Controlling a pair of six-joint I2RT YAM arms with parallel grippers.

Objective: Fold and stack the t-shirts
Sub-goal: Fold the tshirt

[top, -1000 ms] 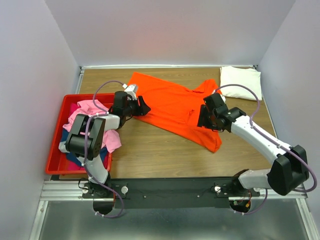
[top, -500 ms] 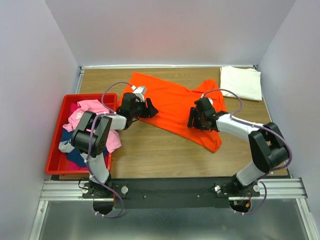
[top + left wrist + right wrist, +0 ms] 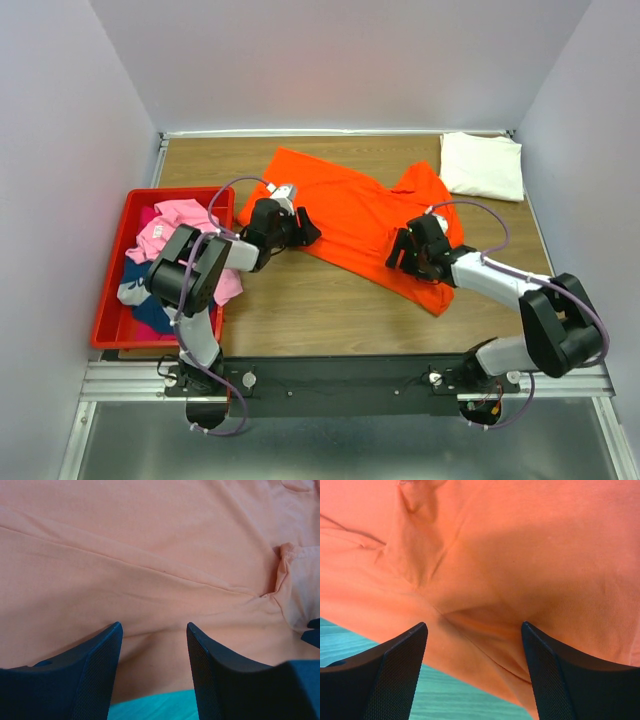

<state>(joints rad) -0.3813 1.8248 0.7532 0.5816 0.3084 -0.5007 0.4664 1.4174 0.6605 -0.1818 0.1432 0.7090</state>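
A bright orange t-shirt (image 3: 350, 200) is spread out on the brown wooden table (image 3: 300, 310), near the middle. It is laid at a slant, not straight. One corner is pointed to the back left, and another is stretched down toward the front right. The cloth is not smooth: long folds and little wrinkles are seen across it from up close (image 3: 150, 555). In the right wrist view a bunched-up spot is seen (image 3: 420, 555), with lines running out from it. The near edge of the shirt is seen there too, with bare table just past it.

The left fingers (image 3: 306, 231) are held partly apart at the front edge of the orange t-shirt, left of its middle, low over the cloth. Nothing is gripped by them. The right fingers (image 3: 398, 254) are spread wide, low over the front right part of the same shirt, and nothing is pinched between them.

A cream-white t-shirt (image 3: 482, 165) is laid folded at the back right corner of the table, just beside the orange one. A pink t-shirt (image 3: 180, 220) and a dark blue one (image 3: 150, 315) are piled in a red bin (image 3: 108, 300) at the left side of the table.
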